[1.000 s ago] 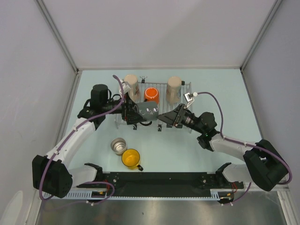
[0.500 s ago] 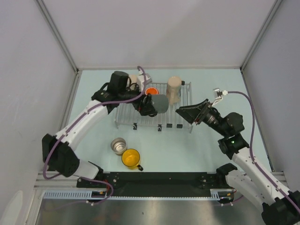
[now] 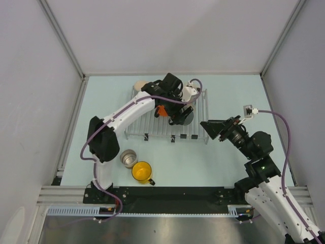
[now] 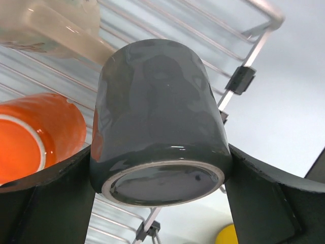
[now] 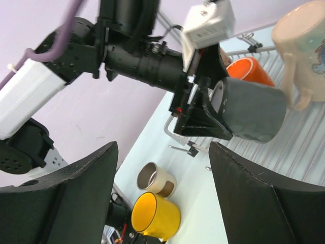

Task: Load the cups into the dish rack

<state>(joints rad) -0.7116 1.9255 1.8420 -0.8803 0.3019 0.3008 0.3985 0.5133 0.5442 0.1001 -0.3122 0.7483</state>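
Over the right half of the dish rack (image 3: 152, 127), toward its front edge, the dark grey mug (image 4: 160, 112) is held tilted on its side, pinched across its body by the left gripper (image 4: 158, 152). The right gripper (image 5: 162, 152) is seen spread and empty, just off the rack's right end.

For a clean placement, the mug should be lowered onto bare wires clear of the orange mug (image 4: 35, 132) beside it. The fingers should be parted only once it is seated.

A beige mug (image 5: 304, 46) close by is shown plainly only in the wrist views. The steel cup (image 3: 128, 157) and yellow mug (image 3: 142, 172), near the worktop's front edge, are best placed from above.
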